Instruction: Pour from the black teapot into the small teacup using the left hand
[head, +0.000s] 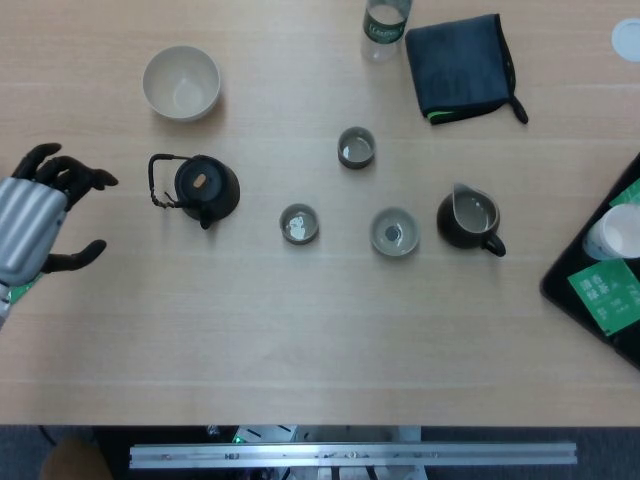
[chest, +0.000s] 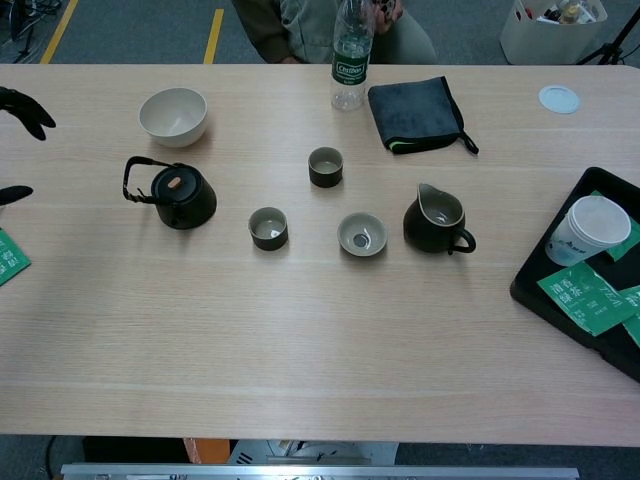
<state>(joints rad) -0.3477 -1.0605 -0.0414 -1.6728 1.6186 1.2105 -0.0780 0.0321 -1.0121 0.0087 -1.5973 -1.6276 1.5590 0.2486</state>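
The black teapot (head: 205, 187) (chest: 181, 195) stands on the left part of the table, its wire handle pointing left and its spout toward the front. A small dark teacup (head: 299, 224) (chest: 268, 228) sits just right of it; a second small cup (head: 356, 147) (chest: 325, 167) stands further back. My left hand (head: 40, 215) (chest: 18, 145) hovers at the left edge, empty, fingers spread, a hand's width left of the teapot handle. The chest view catches only its fingertips. My right hand is out of sight.
A cream bowl (head: 181, 83) sits behind the teapot. A grey saucer-like cup (head: 394, 232) and a dark pitcher (head: 469, 220) stand to the right. A water bottle (head: 384, 27) and a folded dark cloth (head: 462, 66) lie at the back. A black tray (head: 598, 290) with a paper cup is far right.
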